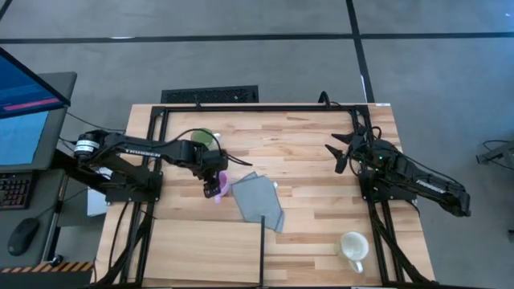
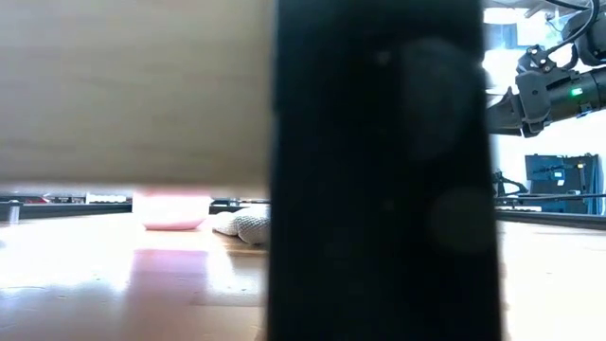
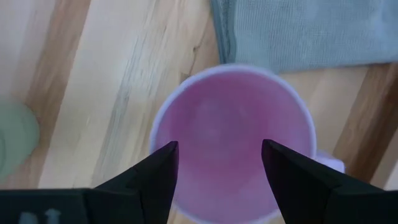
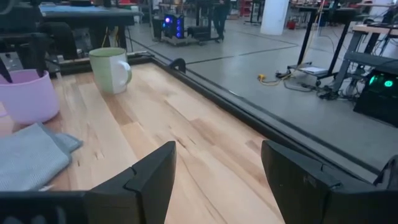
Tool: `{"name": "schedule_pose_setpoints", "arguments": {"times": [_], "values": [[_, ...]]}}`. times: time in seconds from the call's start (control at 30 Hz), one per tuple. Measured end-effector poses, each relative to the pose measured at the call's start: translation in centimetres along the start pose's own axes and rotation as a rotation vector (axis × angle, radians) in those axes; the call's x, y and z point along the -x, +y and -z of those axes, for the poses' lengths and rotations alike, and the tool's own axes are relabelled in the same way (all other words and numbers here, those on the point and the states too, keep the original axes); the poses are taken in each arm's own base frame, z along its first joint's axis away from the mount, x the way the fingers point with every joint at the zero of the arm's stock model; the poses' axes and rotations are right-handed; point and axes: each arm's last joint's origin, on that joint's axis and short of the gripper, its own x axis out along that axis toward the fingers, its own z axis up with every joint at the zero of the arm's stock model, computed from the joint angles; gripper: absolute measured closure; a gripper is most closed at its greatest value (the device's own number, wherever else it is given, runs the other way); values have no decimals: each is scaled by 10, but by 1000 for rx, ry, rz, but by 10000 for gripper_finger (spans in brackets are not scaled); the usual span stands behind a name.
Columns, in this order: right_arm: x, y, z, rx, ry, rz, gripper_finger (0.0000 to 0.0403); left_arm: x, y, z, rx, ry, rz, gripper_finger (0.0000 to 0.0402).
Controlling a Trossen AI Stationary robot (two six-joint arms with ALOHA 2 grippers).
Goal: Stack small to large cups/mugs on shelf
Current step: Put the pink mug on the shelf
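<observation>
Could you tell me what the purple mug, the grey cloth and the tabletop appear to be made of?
The purple mug looks like matte plastic or glazed ceramic: smooth, even wall, soft sheen; which one is unclear. The grey cloth is a woven or knitted textile, with fine surface texture and a stitched hem. The tabletop is jointed wooden planks with visible grain.

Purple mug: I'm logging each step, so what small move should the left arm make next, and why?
Probably lower the left tool straight down. Its open fingers sit above the purple mug, which stands upright on the table beside the grey cloth, not yet gripped. The right tool waits open.
</observation>
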Motion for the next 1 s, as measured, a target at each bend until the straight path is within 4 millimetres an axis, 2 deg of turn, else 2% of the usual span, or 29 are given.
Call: {"name": "schedule_pose_setpoints", "arguments": {"times": [0.37, 1.0], "values": [[0, 0, 0, 8, 2, 0, 143, -2, 3, -3, -18, 3, 19, 205], [0, 0, 0, 8, 2, 0, 143, -2, 3, -3, -52, -1, 10, 334]]}}
